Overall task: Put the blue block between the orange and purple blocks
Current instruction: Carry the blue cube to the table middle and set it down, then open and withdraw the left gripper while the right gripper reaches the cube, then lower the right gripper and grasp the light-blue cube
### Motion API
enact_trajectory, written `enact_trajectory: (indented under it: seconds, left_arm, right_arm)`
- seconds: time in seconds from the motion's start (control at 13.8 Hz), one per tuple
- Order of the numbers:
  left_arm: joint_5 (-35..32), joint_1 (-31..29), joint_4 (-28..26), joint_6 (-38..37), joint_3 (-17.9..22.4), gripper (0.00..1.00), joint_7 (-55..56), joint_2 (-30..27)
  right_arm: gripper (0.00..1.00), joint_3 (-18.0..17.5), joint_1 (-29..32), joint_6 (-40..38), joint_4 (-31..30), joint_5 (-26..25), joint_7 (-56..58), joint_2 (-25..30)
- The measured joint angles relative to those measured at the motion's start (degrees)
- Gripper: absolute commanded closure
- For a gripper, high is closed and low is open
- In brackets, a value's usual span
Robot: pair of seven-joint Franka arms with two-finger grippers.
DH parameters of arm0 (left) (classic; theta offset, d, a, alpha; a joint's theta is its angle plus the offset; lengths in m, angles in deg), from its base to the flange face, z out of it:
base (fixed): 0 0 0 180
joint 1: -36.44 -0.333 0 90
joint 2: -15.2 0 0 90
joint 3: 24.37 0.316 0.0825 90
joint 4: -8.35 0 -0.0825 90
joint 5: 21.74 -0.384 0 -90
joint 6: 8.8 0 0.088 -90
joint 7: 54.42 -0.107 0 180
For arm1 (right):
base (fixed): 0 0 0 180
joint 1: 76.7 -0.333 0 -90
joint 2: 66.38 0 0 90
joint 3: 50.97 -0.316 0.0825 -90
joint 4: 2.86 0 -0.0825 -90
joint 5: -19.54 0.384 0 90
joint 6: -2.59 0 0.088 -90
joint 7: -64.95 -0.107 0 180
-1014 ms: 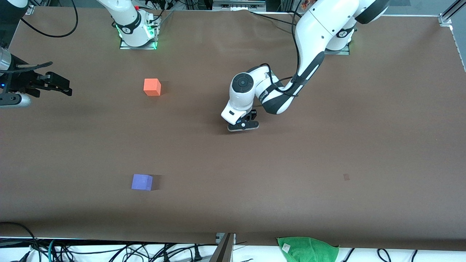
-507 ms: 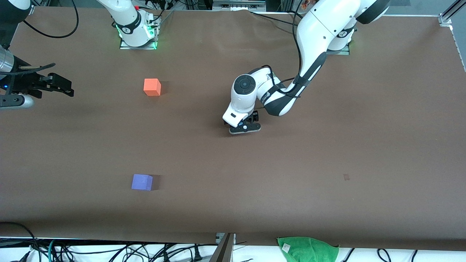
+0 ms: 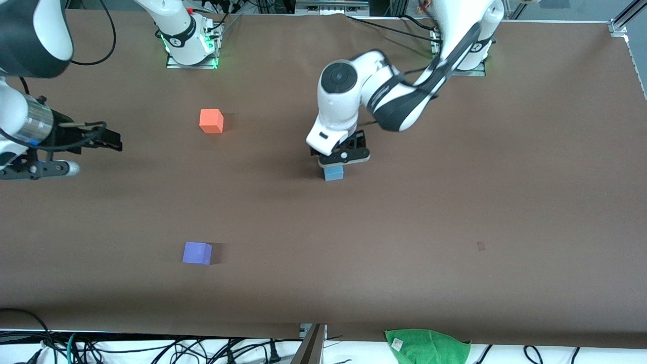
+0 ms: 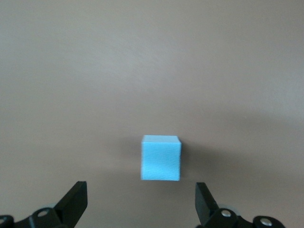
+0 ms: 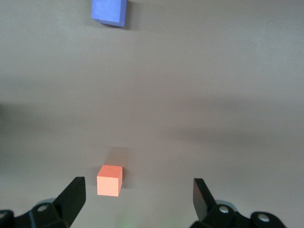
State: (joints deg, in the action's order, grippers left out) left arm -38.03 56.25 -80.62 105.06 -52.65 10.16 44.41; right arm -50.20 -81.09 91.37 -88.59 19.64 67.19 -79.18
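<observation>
Well, a second before, the left claw (image 3: 343, 156) sat low on the counter (image 3: 455, 202) and it hid the blue block (image 3: 333, 173) completely. At this moment it had risen, and the block showed again, resting on the counter directly under it. From the left wrist camera the two fingers stood wide apart, with the blue cube below and between them, touching neither. So this claw was open and held nothing.

Reading the front view as a clock face around the blue block, the orange block (image 3: 211, 121) lay at about ten o'clock and the purple block (image 3: 197, 253) at about eight o'clock, both well apart from it. The blue cube was therefore not between them; it lay near the middle of the counter.

The right claw (image 3: 108, 140) had also come a little inward from the counter's edge at the right arm's end. It hovered there with fingers spread wide and empty, and its wrist camera looked at the orange and purple cubes.

I judged that the lift brought no progress: the block was not taken up. The task still needed a real grasp, then a carry to the gap between the two cubes.
</observation>
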Motion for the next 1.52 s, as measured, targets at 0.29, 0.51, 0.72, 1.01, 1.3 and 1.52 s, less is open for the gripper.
enact_trajectory:
  seconds: [0.29,0.51,0.72,1.01,1.3,1.52]
  left_arm:
    - [0.7,-6.8,0.2,-13.7,-0.1,0.00,-11.0,-10.0]
    - [1.0,-15.1,4.2,-24.2,0.2,0.00,-27.6,-15.2]
    - [5.4,-25.7,10.1,-29.5,0.5,0.00,-45.7,-16.3]
    - [10.6,-30.2,10.4,-30.9,6.0,0.00,-54.8,-16.0]
    - [17.1,-26.1,3.6,-24.9,21.3,0.00,-64.5,-20.1]
    - [17.4,-24.4,-2.3,-20.8,29.1,0.00,-69.0,-24.4]
  right_arm:
    - [0.00,-0.2,-5.9,1.1,0.0,0.0,-3.4,-0.4]
    - [0.00,-0.4,-11.0,4.8,0.0,1.1,-11.2,-1.9]
    - [0.00,-0.6,-18.1,10.6,0.0,3.1,-21.9,-4.9]
    - [0.00,-0.8,-29.3,19.0,0.0,3.1,-38.0,-9.3]
    - [0.00,-0.7,-34.9,26.7,0.2,3.1,-47.1,-14.6]
    - [0.00,-0.7,-37.4,32.3,0.3,3.0,-50.7,-18.9]
